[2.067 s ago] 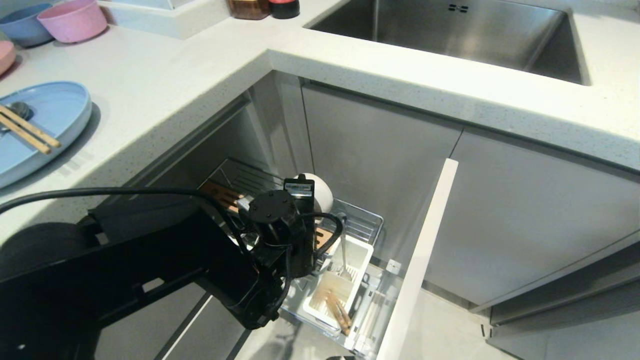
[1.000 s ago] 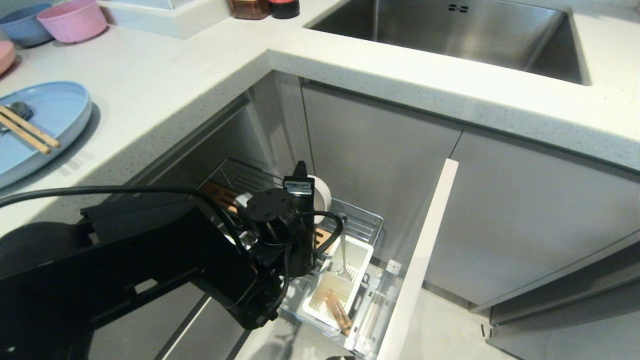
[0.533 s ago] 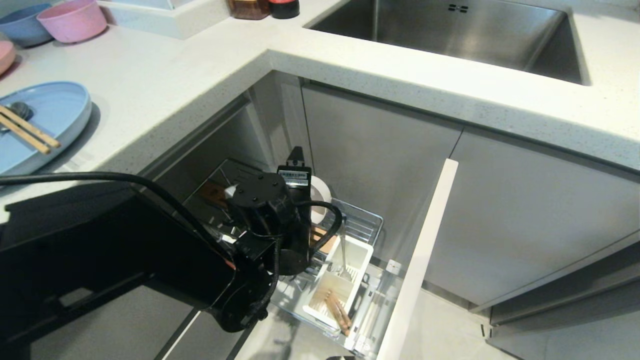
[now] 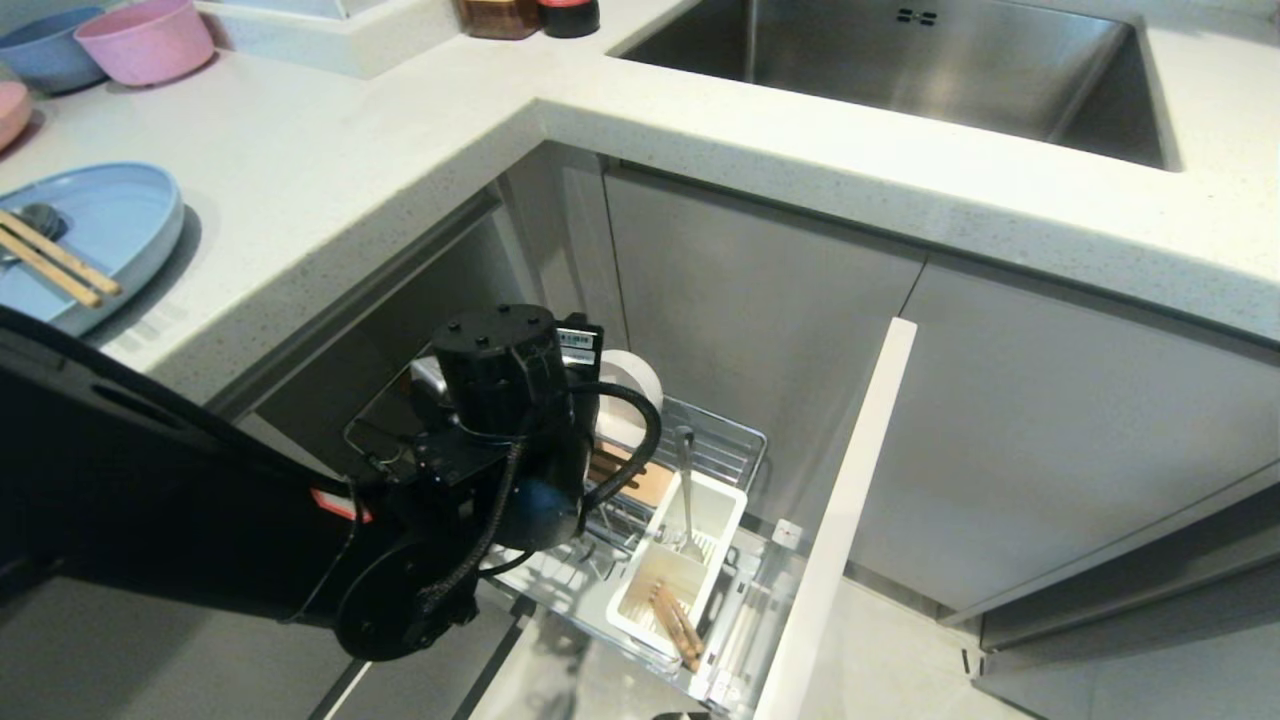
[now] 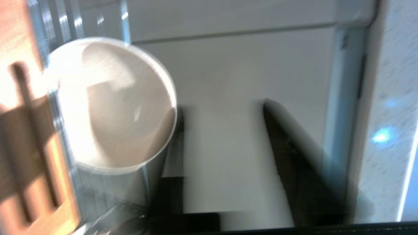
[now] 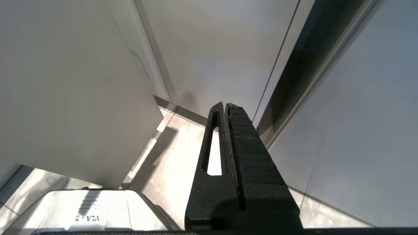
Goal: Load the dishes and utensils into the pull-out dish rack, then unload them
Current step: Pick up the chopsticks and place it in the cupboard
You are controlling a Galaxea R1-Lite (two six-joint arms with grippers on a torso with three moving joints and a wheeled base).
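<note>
Counter (image 4: 400,110): pale speckled stone, L-shaped, filling the upper part of the head view, with a steel sink (image 4: 900,70) set into it at 1 o'clock.
Blue plate (image 4: 110,225): lies flat on the counter at 9 o'clock.
Chopsticks (image 4: 55,262): lie across the blue plate.
Small bowls: a pink bowl (image 4: 145,38) and a blue bowl (image 4: 45,45) stand side by side on the counter at 11 o'clock.
Dish rack (image 4: 700,450): chrome wire, pulled out below the counter at 6 o'clock.
White bowl (image 4: 628,395): stands on edge in the rack's chrome wires, beside the slotted wooden strip (image 4: 640,480).
Caddy (image 4: 680,570): white, in the rack, holding a spoon (image 4: 686,490) and wooden sticks (image 4: 675,620).
</note>
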